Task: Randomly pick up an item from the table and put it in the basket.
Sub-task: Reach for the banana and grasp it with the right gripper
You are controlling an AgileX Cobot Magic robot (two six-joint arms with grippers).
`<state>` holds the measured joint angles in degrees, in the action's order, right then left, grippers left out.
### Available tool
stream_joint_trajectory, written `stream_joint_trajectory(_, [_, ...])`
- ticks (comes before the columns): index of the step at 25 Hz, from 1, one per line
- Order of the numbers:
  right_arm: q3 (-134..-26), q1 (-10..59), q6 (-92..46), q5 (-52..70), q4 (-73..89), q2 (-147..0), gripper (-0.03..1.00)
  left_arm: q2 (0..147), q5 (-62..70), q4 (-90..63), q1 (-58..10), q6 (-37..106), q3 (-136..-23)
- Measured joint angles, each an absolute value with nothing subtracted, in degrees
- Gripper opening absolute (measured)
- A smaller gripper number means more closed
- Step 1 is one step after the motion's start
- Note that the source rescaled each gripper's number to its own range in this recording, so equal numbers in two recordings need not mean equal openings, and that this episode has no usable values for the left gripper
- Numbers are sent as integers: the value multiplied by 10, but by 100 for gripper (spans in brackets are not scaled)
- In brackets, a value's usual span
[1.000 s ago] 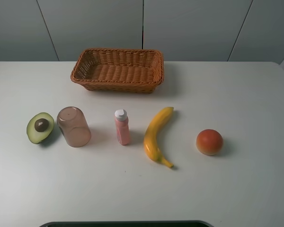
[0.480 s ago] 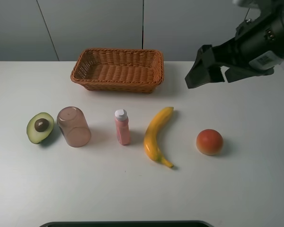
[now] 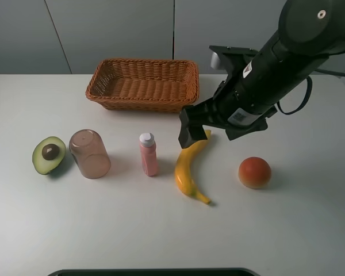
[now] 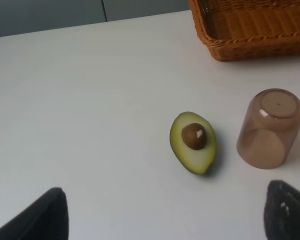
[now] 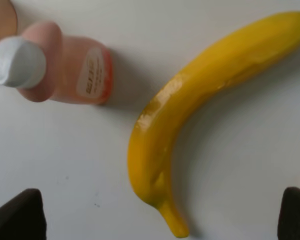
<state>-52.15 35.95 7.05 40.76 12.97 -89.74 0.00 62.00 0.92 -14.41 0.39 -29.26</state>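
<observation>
Banana (image 3: 190,167) on the table (image 3: 103,230), right gripper (image 5: 156,214) spread over it

Nearest the camera, the white matte table fills the lower third of the high view. A row of things crosses the middle of the frame. At middle left lies a halved avocado (image 3: 48,154), cut face and pit up. Just beside it, to its right, a translucent brownish cup (image 3: 89,153) stands mouth down. A pink bottle (image 3: 148,154) with a white cap sits left of centre. The banana lies just right of centre, near the bottle but apart from it, with its stem tip toward the lower edge and its curve bowing toward the bottle. At middle right, well apart, rests a round orange-red fruit (image 3: 254,172).

Over the banana's far end hangs the right gripper, on a black arm (image 3: 270,63) that comes down from the upper right corner. The right wrist view shows its two dark fingertips (image 5: 15,215) set wide apart and holding nothing, with the banana and the bottle on the table between them. Neither finger touches the banana.

The left gripper (image 4: 161,214) is outside the high view. Its own camera shows its fingertips also spread wide and empty above the table, with avocado and cup beyond.

Farthest, at upper centre-left, the orange-brown wicker basket (image 3: 142,102) stands on the table, well apart from the banana. Behind it rise grey wall panels (image 3: 103,34).
</observation>
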Motion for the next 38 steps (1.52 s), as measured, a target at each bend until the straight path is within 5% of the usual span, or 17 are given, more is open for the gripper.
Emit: stream_joint_trajectory(38, [-543, 396, 69, 340, 205, -1110, 100, 0, 620, 9, -144, 4, -293])
